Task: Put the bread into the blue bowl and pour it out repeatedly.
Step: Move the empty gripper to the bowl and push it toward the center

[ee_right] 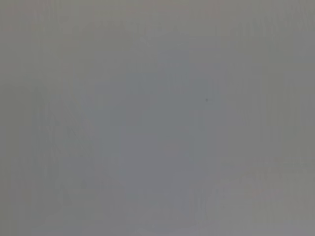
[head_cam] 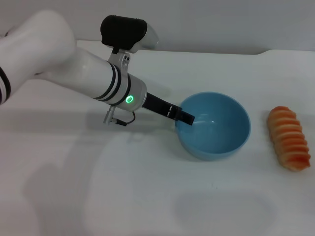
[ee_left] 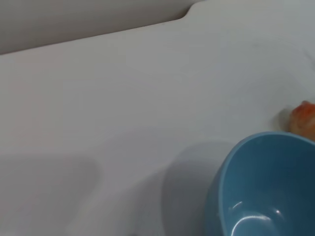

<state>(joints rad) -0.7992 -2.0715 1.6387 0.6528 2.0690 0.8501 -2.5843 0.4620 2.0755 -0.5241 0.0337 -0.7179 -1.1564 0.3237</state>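
So our left gripper [head_cam: 186,118] has its jaws open at the blue bowl [head_cam: 216,129] rim, the bowl upright; bread [head_cam: 289,138] lies apart on the tabletop [head_cam: 147,196].

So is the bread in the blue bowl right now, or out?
Out. The bread lies on the table to the right of the blue bowl, which is empty; the left gripper is at its rim.

Bread [ee_left: 304,119] cut off in left wrist view.
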